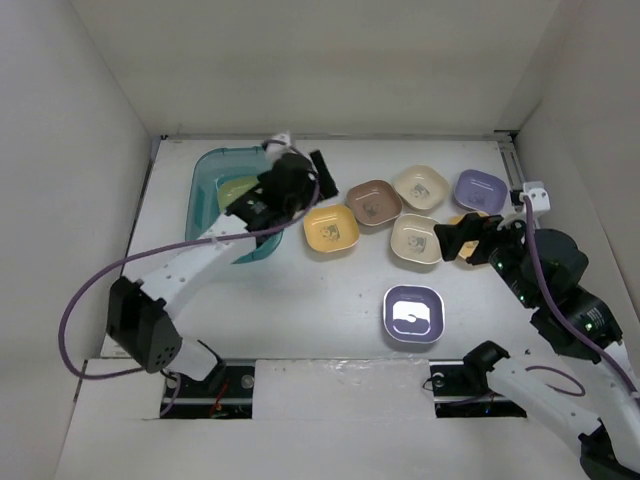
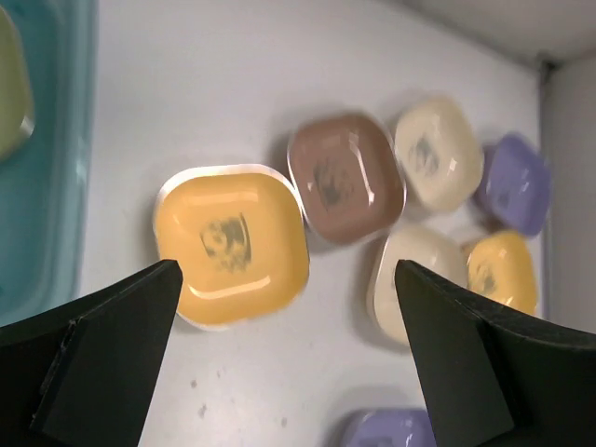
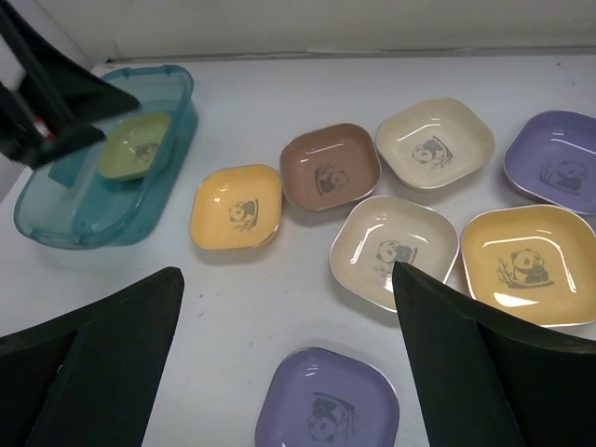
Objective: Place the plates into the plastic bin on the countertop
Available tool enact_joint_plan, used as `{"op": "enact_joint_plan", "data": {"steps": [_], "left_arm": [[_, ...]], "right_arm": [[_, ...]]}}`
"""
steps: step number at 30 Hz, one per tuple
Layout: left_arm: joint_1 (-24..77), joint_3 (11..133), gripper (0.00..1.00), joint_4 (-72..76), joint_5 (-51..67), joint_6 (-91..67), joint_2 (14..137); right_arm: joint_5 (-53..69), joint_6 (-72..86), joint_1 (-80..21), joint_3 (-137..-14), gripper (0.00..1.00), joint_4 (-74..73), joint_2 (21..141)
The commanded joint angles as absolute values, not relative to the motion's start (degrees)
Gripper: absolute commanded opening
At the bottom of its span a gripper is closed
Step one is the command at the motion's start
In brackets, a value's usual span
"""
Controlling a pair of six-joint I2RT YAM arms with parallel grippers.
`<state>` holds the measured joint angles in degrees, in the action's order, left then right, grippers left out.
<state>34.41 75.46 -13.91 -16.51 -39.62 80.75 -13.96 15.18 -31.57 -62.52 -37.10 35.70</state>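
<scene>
Left tool (image 2: 289, 272) wide apart; green plate (image 2: 11, 93) half out of frame

We see the top view lit evenly and softly from above, the white bench (image 1: 300, 290) a little grey, one patch of glare on the near lavender plate (image 1: 413, 312) and faint shadows elsewhere. The left wrist view we find soft and slightly out of focus, with a sheen on the brown plate (image 2: 345, 177) and the fingers (image 2: 93, 363) of the left gripper (image 2: 288, 270) near-black. The right wrist view is sharper, highlights streaking the nearer yellow plate (image 3: 549, 242).
</scene>
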Motion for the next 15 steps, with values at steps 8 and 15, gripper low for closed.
{"op": "enact_joint_plan", "data": {"steps": [8, 15], "left_arm": [[48.0, 72.5, 0.94, -22.4, -28.0, -55.8, 92.8], [47.3, 70.5, 0.84, -23.0, -29.9, -60.5, 98.9]], "right_arm": [[-14.0, 15.6, -32.0, -63.2, 1.0, -36.7, 33.6], [-14.0, 15.1, -32.0, -63.2, 1.0, -37.3, 33.0]]}}
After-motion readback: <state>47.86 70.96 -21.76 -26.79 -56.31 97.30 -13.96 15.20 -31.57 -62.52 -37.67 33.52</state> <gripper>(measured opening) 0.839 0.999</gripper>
